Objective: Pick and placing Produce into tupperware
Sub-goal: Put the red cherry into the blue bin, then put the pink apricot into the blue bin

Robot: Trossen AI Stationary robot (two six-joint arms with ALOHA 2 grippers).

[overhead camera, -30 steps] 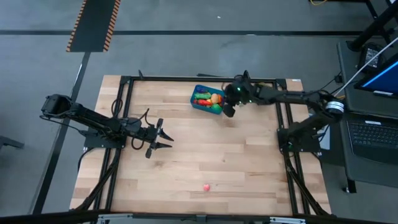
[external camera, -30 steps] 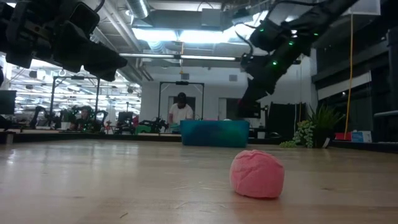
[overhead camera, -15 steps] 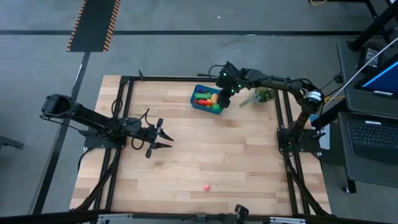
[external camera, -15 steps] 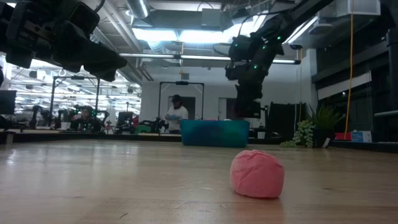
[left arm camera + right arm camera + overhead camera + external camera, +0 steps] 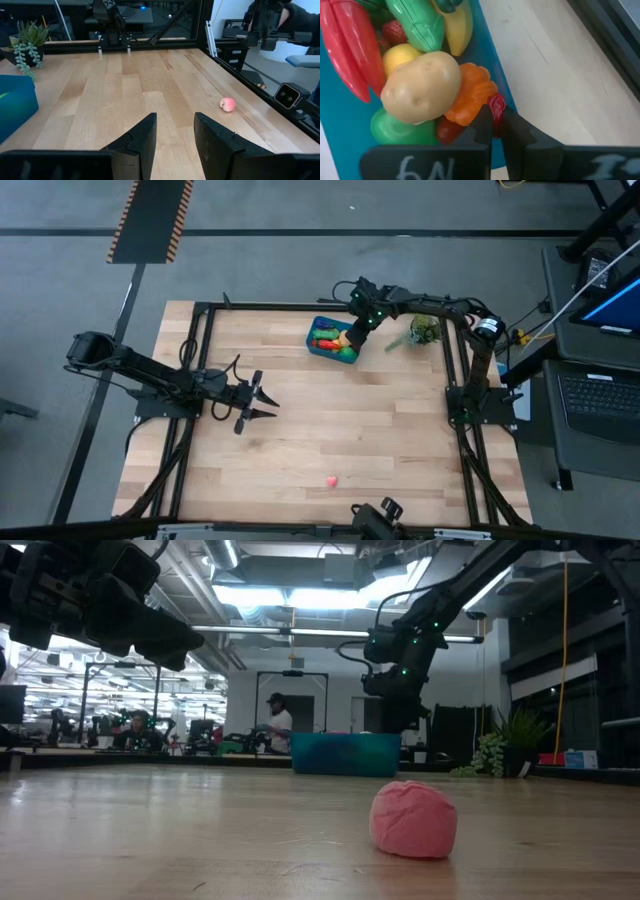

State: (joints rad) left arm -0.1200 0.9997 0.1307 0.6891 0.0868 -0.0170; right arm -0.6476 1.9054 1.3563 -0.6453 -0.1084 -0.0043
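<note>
The teal tub (image 5: 328, 340) sits near the table's far edge, filled with toy produce: a tan potato (image 5: 422, 85), a red pepper (image 5: 347, 50), green corn (image 5: 417, 22), a yellow banana (image 5: 460, 25) and an orange piece (image 5: 472, 97). My right gripper (image 5: 351, 337) hovers over the tub's right end, shut on a small red piece (image 5: 496, 106). A pink piece (image 5: 331, 479) lies alone near the table's near edge, also seen in the low view (image 5: 414, 819). My left gripper (image 5: 262, 402) waits open above the table's left middle. My right gripper pinches the small red piece (image 5: 496, 104) between its two fingers (image 5: 483, 122), at their free ends. It comes from above, pointing down. The piece is lifted, just above the tub's blue right wall (image 5: 502, 82) and beside the orange piece.
A leafy green sprig (image 5: 423, 332) lies right of the tub, near the table's far right corner. Black frame rails (image 5: 200, 360) run along the table's sides. Bare wood (image 5: 360, 420) spreads between the tub and the pink piece. A person (image 5: 274, 725) stands in the room behind.
My right gripper has moved from the tub's near right side toward the far edge and left, ending over the tub's right end. Its arm has swung toward the far edge, which uncovered the green sprig. My left arm kept still.
</note>
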